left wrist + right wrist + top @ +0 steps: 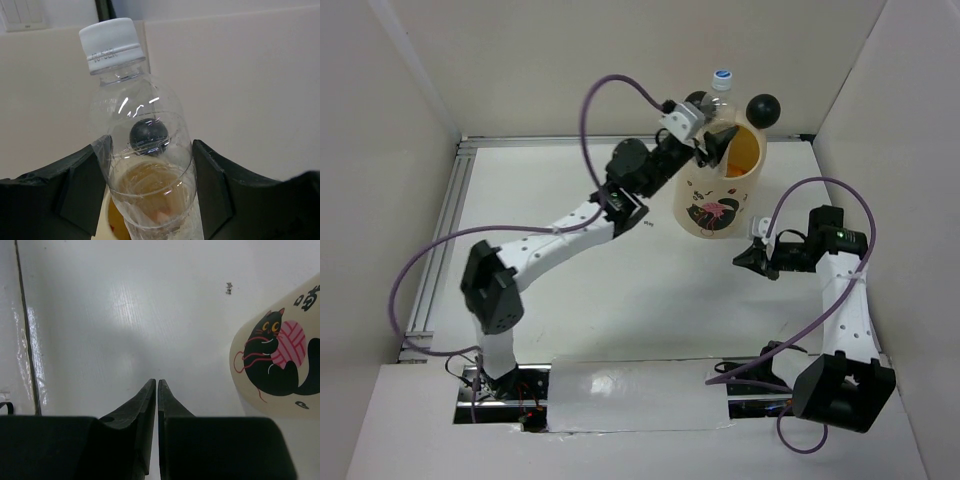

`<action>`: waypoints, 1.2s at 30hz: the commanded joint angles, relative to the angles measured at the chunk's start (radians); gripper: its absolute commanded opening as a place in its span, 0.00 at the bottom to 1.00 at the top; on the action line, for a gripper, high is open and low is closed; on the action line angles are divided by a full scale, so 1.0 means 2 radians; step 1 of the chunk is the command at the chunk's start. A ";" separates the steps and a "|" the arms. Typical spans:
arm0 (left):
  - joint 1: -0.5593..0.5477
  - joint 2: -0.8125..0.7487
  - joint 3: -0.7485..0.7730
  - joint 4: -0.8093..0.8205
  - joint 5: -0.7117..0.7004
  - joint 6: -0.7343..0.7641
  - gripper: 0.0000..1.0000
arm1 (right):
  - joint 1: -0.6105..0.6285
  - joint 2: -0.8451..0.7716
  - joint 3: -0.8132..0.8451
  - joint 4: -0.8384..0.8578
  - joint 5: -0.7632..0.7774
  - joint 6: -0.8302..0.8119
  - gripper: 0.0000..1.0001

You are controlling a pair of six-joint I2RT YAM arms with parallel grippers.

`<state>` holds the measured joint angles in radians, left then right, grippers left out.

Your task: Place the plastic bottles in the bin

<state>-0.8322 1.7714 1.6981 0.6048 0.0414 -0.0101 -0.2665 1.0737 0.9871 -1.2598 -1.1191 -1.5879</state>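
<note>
A clear plastic bottle (720, 88) with a white cap is upright over the left rim of the bin (720, 200). My left gripper (712, 140) is shut on the bottle's body. In the left wrist view the bottle (137, 110) fills the space between both black fingers (80, 195), and one black ball ear (148, 136) shows through the plastic. The bin is a cream cylinder with an orange inside. My right gripper (745, 258) hovers low over the table, just right of the bin. It (157, 382) is shut on nothing, with the bin's wall and its black cat print (280, 360) to its left.
White walls enclose the table on three sides. An aluminium rail (445, 235) runs along the left edge. The bin's second black ball ear (763, 108) stands on the rim at the right. The arms' bases and cables sit at the near edge.
</note>
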 commanded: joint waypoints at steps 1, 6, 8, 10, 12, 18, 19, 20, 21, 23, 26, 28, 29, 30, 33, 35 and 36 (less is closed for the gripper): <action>-0.031 0.062 0.066 0.144 -0.120 0.059 0.04 | -0.003 -0.012 -0.010 -0.022 0.018 -0.012 0.12; -0.055 0.162 0.189 0.196 -0.215 0.124 0.08 | -0.003 -0.012 -0.019 -0.022 0.023 -0.012 0.12; -0.060 0.204 0.243 0.192 -0.229 0.145 0.09 | -0.003 -0.008 -0.024 -0.022 0.027 -0.012 0.12; -0.060 0.229 0.267 0.198 -0.229 0.163 0.11 | -0.003 -0.003 -0.029 -0.017 0.027 -0.012 0.12; -0.060 0.263 0.297 0.198 -0.235 0.193 0.11 | -0.003 -0.003 -0.030 -0.017 0.032 -0.012 0.12; -0.056 0.287 0.293 0.204 -0.232 0.231 0.11 | -0.003 0.006 -0.030 -0.011 0.037 -0.008 0.12; -0.051 0.293 0.293 0.205 -0.225 0.231 0.11 | -0.003 0.006 -0.030 -0.017 0.042 -0.008 0.12; -0.051 0.298 0.293 0.205 -0.214 0.238 0.11 | -0.003 0.006 -0.030 -0.017 0.046 -0.008 0.12; -0.051 0.299 0.293 0.205 -0.214 0.238 0.11 | -0.003 0.011 -0.030 -0.017 0.046 -0.008 0.12; -0.046 0.309 0.298 0.198 -0.204 0.238 0.12 | -0.003 0.011 -0.030 -0.017 0.051 -0.008 0.12; -0.042 0.315 0.304 0.194 -0.193 0.244 0.12 | -0.003 0.011 -0.030 -0.017 0.051 -0.002 0.12; -0.036 0.325 0.309 0.194 -0.193 0.244 0.12 | -0.003 0.011 -0.030 -0.012 0.051 0.003 0.12; -0.036 0.325 0.309 0.198 -0.193 0.244 0.13 | -0.003 0.011 -0.030 -0.012 0.051 0.003 0.13; -0.036 0.330 0.309 0.198 -0.193 0.244 0.13 | -0.003 0.011 -0.030 -0.012 0.051 0.003 0.13; -0.032 0.336 0.314 0.203 -0.189 0.248 0.16 | -0.003 0.011 -0.034 -0.008 0.051 0.003 0.13; -0.032 0.341 0.314 0.203 -0.183 0.248 0.19 | -0.003 0.011 -0.034 -0.007 0.051 0.008 0.13; -0.032 0.341 0.314 0.198 -0.178 0.248 0.21 | -0.003 0.011 -0.039 -0.003 0.051 0.008 0.13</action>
<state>-0.9047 2.4382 2.2807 0.9096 -0.3538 0.4679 -0.2665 1.0954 0.9253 -1.2625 -1.0084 -1.5837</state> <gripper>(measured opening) 0.737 0.133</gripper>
